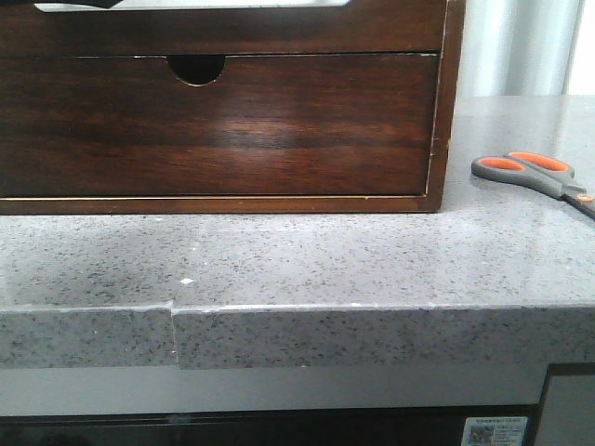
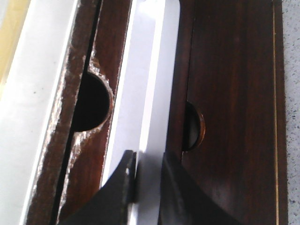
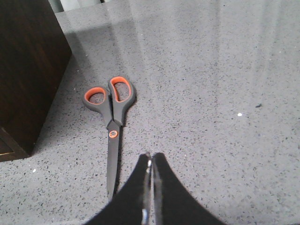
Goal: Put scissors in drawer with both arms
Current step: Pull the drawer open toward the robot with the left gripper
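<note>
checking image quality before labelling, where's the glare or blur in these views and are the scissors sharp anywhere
Front view: a soft glare patch sits on the lower drawer front; the scissors are cut off at the right edge. Left wrist view: close, soft focus, with the white strip blown out between the left gripper fingers. Right wrist view: scissors sharp and whole, pale reflections streaking the countertop.

front cam low, close on dark-brown wooden drawer cabinet (image 1: 218, 121); left wrist cam tight above it; right wrist cam over grey-handled orange-lined scissors (image 3: 111, 115), shared with front
</note>
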Available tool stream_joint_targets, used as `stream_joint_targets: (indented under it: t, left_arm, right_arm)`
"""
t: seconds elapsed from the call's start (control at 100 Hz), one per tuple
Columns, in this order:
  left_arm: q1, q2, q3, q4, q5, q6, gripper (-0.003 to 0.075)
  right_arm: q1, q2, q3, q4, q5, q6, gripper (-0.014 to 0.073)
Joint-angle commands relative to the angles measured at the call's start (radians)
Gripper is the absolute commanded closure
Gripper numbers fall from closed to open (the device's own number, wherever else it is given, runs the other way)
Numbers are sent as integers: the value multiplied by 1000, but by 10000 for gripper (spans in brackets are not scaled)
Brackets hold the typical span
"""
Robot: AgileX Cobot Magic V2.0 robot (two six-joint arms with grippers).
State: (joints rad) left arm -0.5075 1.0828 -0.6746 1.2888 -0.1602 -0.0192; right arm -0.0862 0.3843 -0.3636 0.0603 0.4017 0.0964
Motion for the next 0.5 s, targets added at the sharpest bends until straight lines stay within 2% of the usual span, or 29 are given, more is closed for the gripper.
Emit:
stream_joint_targets:
  t: [0.0, 0.49]
  left_arm:
    - [-13, -21, -15, -13, 33, -20, 742]
    - [-156, -187, 47, -17, 41, -24, 742]
  right_arm:
    - [-5, 16, -27, -2, -71, -4, 655]
    - [-5, 16, -27, -2, -71, -4, 655]
